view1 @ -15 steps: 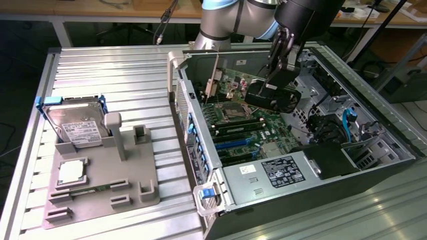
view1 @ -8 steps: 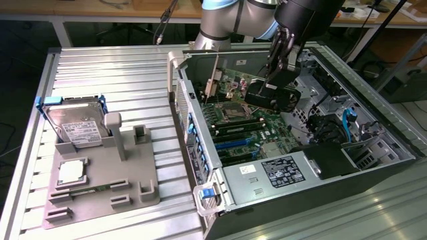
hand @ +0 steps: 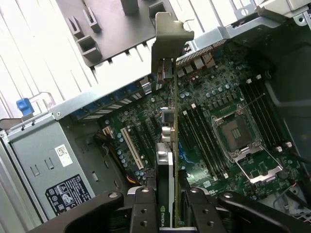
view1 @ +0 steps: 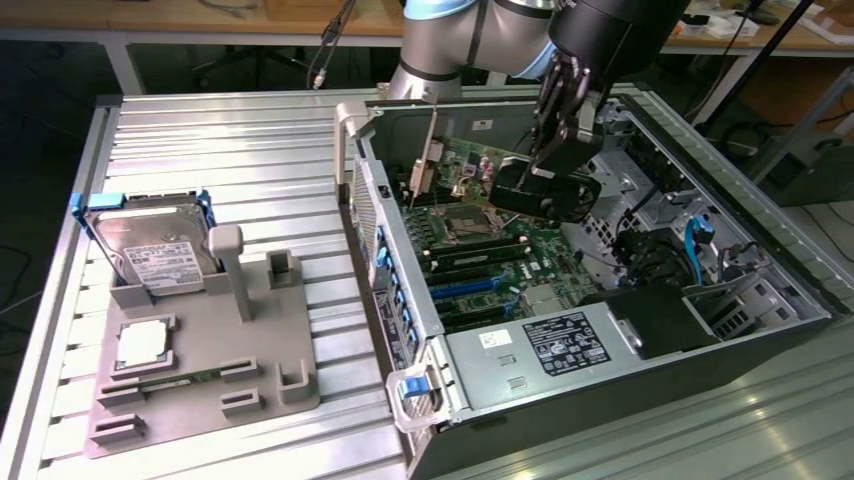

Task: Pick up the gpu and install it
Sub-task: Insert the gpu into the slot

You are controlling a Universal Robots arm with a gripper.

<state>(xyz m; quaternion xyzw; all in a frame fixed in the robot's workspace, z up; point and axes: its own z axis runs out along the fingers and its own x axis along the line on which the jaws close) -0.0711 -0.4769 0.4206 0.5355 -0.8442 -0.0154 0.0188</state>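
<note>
- Holding the gpu (hand: 167,160) edge-on, the jaws are closed narrowly on its near end, above the open case (view1: 601,420).
- The gpu stands upright over the motherboard (hand: 218,87), beside the memory slots (hand: 199,131).
- Its metal bracket (hand: 170,34) hangs free above the case.
- Seating in a slot: not yet.
- A hard drive (view1: 154,255) sits on the surface (view1: 214,130) outside the case.

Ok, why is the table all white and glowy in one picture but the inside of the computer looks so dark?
Wrist view: strong light bounces off the ribbed metal table, washing it out white, while the computer case shades the motherboard around the gpu. Exterior view: the table looks evenly grey, with the parts plainly visible inside the case on the exterior view's right.
</note>
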